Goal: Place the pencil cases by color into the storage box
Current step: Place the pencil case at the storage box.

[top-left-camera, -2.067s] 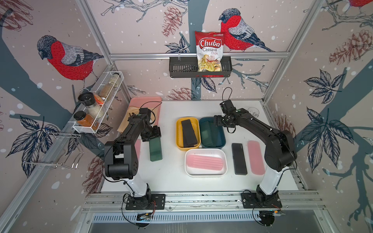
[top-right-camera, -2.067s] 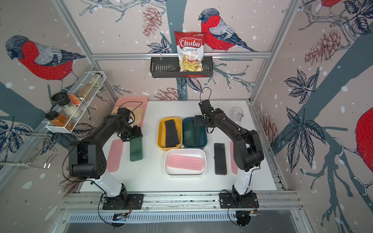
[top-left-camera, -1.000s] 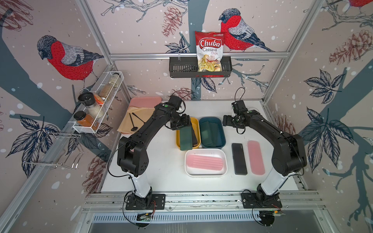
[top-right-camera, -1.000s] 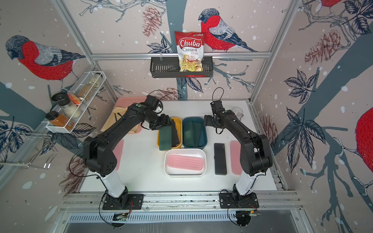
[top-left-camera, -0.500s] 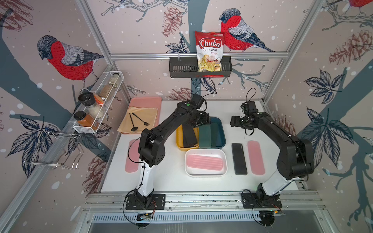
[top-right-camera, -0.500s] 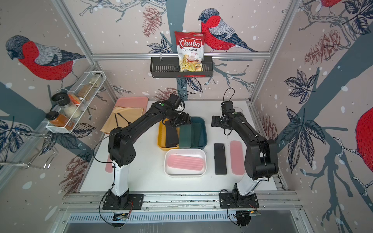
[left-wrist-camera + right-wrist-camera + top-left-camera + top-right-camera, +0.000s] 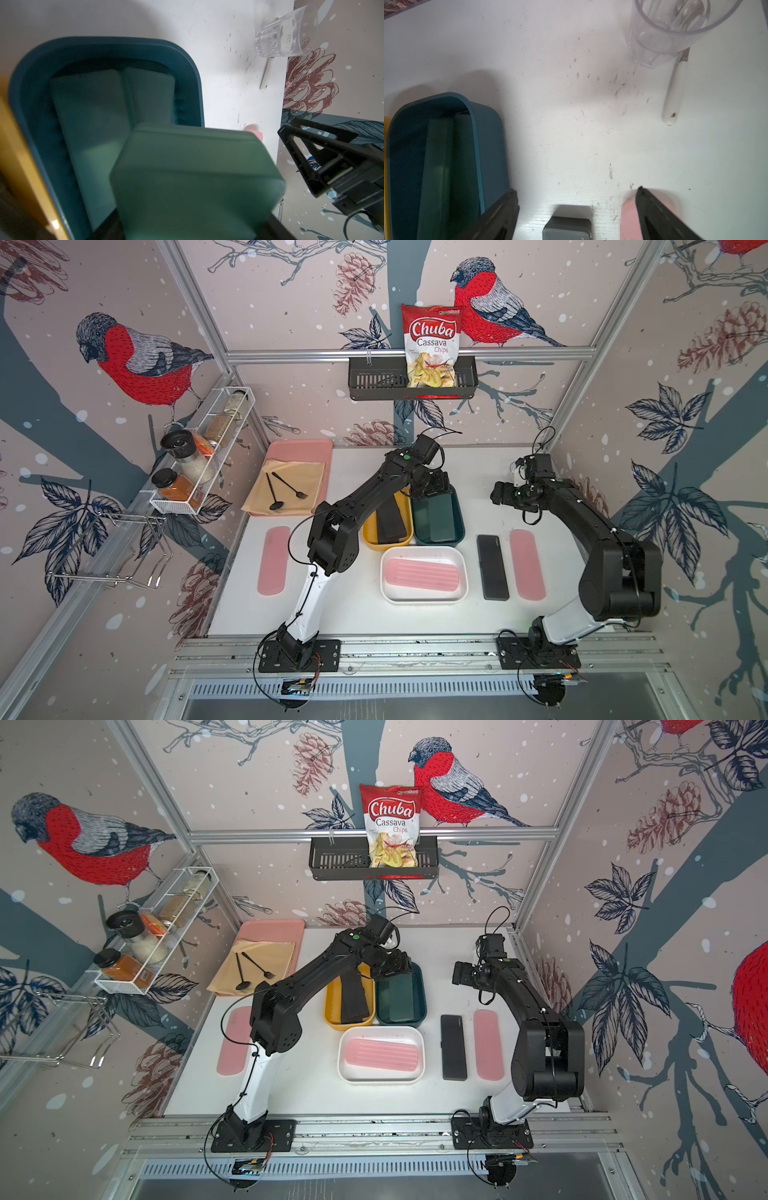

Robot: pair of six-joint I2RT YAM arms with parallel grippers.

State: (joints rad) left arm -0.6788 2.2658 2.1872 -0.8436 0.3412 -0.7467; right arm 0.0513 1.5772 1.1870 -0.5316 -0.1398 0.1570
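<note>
Green case [image 7: 193, 182] hangs clenched in my left hand [image 7: 434, 486] over the twelve-o'clock teal tub [image 7: 436, 542], matching colours; right hand [image 7: 496, 494] released.

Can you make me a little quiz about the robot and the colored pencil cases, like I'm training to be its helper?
1. True or false: the left gripper is shut on a dark green flat pencil case over the teal plastic tub.
2. What lies in the yellow plastic tub? A) a pink case B) a black flat pencil case C) a fork
3. Fill in: ___ pink flat pencil cases lie on the white table, outside any tub.
Key: 1 true; 2 B; 3 two.
</note>
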